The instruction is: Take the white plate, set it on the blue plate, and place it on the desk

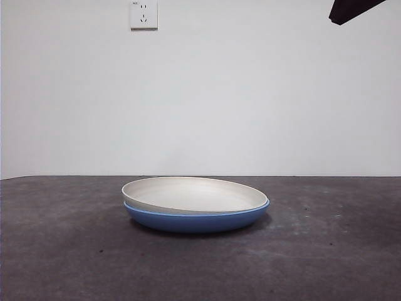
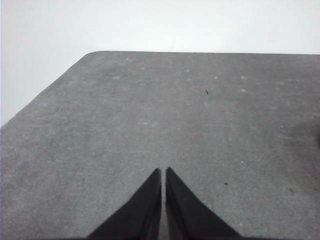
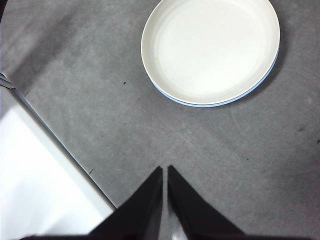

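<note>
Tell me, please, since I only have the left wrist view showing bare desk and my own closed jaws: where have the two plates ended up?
Observer: The white plate sits stacked in the blue plate, slightly off-centre, on the desk.
Operator: Is either gripper holding them?
Observer: No. The right gripper is clear of the stack, jaws closed and empty.
Operator: Is an arm visible in the front view?
Observer: Only a black tip at the top right corner.
</note>
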`<state>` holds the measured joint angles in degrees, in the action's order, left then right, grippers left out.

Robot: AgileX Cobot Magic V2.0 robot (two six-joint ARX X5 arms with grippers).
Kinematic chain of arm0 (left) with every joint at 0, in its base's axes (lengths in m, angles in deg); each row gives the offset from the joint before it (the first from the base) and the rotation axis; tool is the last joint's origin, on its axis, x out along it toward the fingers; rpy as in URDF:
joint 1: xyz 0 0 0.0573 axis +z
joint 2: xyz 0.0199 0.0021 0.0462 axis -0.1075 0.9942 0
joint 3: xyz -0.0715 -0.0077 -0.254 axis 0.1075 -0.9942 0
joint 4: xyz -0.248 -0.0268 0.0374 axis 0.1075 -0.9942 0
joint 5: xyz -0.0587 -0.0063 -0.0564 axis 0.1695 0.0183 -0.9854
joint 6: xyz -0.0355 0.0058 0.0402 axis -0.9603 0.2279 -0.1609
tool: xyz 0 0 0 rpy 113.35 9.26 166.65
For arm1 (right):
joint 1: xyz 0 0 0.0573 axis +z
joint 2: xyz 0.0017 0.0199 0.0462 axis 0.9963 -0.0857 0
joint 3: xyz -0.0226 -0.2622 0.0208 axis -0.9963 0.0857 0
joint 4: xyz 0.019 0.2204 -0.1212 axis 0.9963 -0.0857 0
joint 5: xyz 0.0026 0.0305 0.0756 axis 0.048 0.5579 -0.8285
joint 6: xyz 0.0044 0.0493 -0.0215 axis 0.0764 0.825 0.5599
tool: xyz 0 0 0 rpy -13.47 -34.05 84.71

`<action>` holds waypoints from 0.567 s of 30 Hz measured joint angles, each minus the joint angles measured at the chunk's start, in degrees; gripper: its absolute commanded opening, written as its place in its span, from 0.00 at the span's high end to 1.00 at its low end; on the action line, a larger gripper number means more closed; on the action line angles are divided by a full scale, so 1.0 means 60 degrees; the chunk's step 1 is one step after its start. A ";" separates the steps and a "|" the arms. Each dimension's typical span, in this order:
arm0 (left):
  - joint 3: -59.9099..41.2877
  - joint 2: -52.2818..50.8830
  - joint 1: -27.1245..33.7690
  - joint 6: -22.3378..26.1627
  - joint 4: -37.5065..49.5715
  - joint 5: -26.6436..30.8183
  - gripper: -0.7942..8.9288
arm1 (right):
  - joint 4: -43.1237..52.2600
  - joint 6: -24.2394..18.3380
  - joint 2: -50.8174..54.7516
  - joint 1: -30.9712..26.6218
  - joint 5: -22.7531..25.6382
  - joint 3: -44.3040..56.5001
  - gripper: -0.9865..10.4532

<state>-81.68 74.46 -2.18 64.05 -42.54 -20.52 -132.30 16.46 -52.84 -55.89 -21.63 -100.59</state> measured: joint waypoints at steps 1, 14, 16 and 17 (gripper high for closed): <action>0.0000 0.0000 0.0000 0.0000 0.0000 0.0004 0.90 | 0.0000 0.0000 0.0000 0.0000 0.0000 0.0000 0.90; 0.0000 0.0000 0.0000 -0.0022 0.0000 0.0004 0.90 | 0.0128 -0.0240 0.0062 -0.0160 0.0164 0.0000 0.90; 0.0000 0.0000 0.0000 -0.0022 0.0004 0.0004 0.90 | 0.0459 -0.0499 0.0251 -0.0477 0.0317 0.0000 0.90; 0.0000 0.0000 0.0000 -0.0022 0.0000 0.0004 0.90 | 0.0754 -0.0601 0.0382 -0.0710 0.0310 0.0000 0.90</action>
<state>-81.68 74.46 -2.18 63.92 -42.54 -20.49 -127.77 12.85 -50.55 -60.15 -19.77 -100.59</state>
